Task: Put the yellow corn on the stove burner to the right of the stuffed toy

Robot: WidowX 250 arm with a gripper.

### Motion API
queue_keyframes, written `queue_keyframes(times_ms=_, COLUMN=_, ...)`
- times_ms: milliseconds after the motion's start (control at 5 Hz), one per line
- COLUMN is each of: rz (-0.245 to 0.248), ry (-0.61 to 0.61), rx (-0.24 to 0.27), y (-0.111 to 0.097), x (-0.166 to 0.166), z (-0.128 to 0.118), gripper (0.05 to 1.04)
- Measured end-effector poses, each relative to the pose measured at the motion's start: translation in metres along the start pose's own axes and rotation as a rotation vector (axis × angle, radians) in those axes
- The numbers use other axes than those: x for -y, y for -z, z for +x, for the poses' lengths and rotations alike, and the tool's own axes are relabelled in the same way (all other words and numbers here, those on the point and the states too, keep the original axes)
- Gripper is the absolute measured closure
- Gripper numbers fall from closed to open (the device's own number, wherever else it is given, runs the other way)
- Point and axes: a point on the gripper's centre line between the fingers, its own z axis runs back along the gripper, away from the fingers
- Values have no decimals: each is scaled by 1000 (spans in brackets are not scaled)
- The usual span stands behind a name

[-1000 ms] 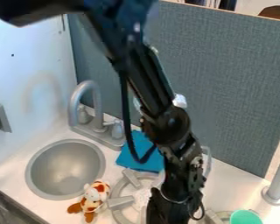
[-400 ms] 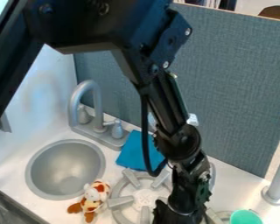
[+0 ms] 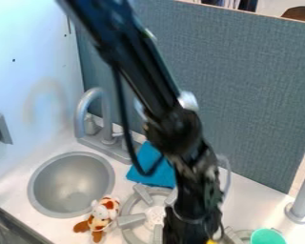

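Black arm (image 3: pixel 174 126) shifted left, yellow bit (image 3: pixel 211 242) newly showing beside tool (image 3: pixel 192 228), cannot tell if open or closed

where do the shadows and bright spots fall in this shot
Camera view: a soft, arched shadow, shaped much like the faucet, on the pale side wall; the white counter bright; the sink in uneven grey shading; the robot arm mostly dark, with pale glints along it.

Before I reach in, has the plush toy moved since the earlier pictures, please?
No, the plush toy has not shifted; it lies in the same spot beside the sink, at its lower right.
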Motion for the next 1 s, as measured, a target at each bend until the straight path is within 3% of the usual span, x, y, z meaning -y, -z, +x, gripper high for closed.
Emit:
queue_keyframes(times_ms=200, rz=-7, ry=-56, rx=36, y=-19, x=-19, z=-6, gripper=418)
queue_keyframes(times_ms=400, rz=19, ry=-109, rx=18, y=-23, x=-40, z=-11, gripper=418)
queue_keyframes(times_ms=600, rz=38, ry=-177, rx=-1, y=-23, x=-64, z=-10, gripper=418)
queue_keyframes(times_ms=1000, rz=30, ry=-296, rx=-57, y=-10, x=-98, z=-18, gripper=418)
